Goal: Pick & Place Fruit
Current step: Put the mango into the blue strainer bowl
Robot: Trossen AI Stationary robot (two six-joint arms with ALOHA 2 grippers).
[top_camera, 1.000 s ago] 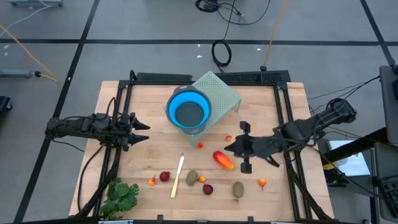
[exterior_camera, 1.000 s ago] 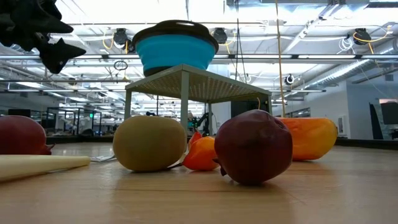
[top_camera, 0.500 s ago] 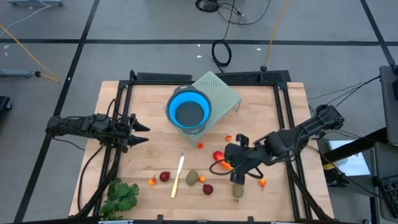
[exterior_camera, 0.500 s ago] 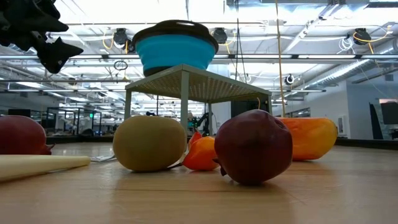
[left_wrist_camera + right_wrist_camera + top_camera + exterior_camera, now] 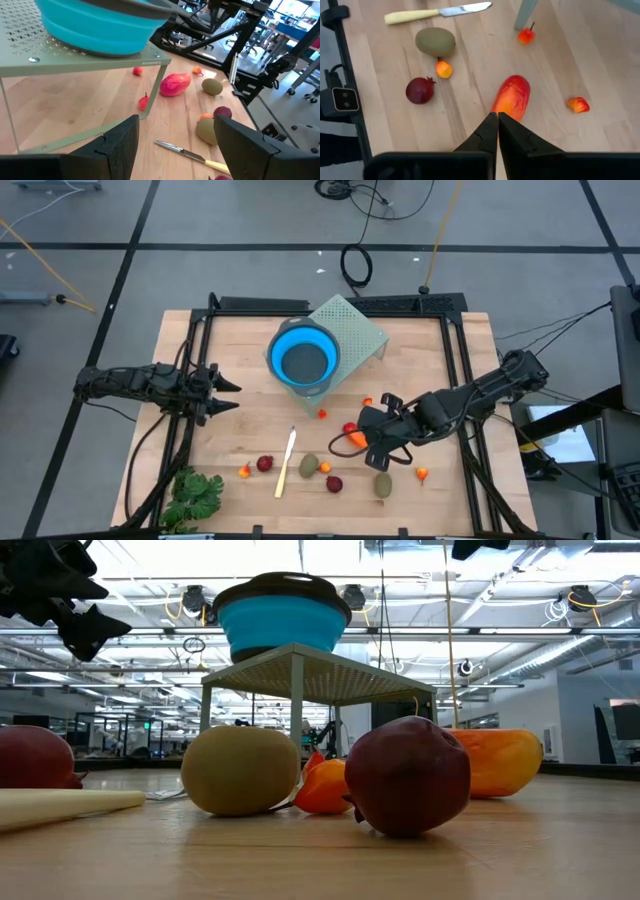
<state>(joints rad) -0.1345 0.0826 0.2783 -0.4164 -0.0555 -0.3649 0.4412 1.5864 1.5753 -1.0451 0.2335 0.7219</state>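
The fruit lies scattered on the wooden table (image 5: 240, 340). It includes an orange-red oblong (image 5: 512, 97), brown-green ovals (image 5: 309, 465) (image 5: 383, 484), dark red balls (image 5: 265, 464) (image 5: 334, 483) and small orange and red bits. My right gripper (image 5: 497, 117) is shut and hangs above the oblong's (image 5: 352, 434) near end. In the low view this gripper (image 5: 480, 548) is high above the oblong (image 5: 495, 762), which rests on the table. My left gripper (image 5: 175, 150) waits open at the table's left (image 5: 225, 390), touching nothing.
A blue bowl (image 5: 303, 360) stands on a grey-green perforated stand (image 5: 355, 330) at the table's far middle. A knife with a cream handle (image 5: 286, 460) lies among the fruit. A leafy green bunch (image 5: 195, 495) sits at the near left corner. Black frame rails (image 5: 195, 370) run along both sides.
My right gripper has gone toward the table's left and near edges, turning as it went. It now hangs over the orange-red oblong and shows at the top of the low view. No fruit has moved.
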